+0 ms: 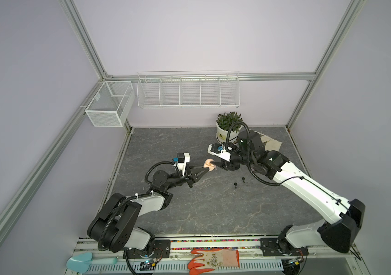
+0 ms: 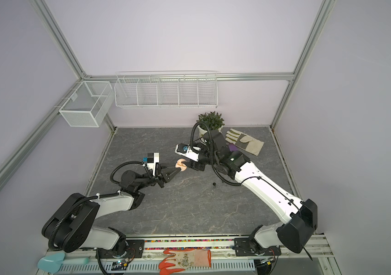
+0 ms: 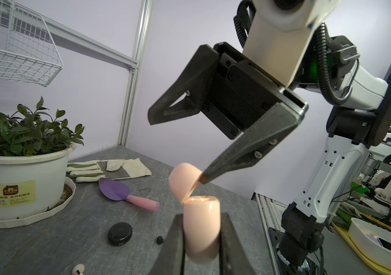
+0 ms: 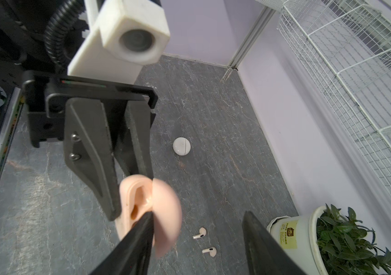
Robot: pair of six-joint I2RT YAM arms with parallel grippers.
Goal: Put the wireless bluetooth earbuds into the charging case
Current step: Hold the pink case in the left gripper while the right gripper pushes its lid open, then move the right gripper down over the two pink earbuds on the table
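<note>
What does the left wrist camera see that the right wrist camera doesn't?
Only the left wrist view: a black round case, a black earbud, a purple trowel and a garden glove.
Only the right wrist view: a white round case and a pair of whitish earbuds; the left wrist view catches just one whitish earbud at its edge.
Both: the pink charging case, lid open, clamped in the left tool, and the potted plant.

Case (image 1: 208, 164) hangs mid-table; two earbuds (image 1: 235, 184), apparently, lie nearer, rightward; plant pot (image 1: 222, 136) behind.
</note>
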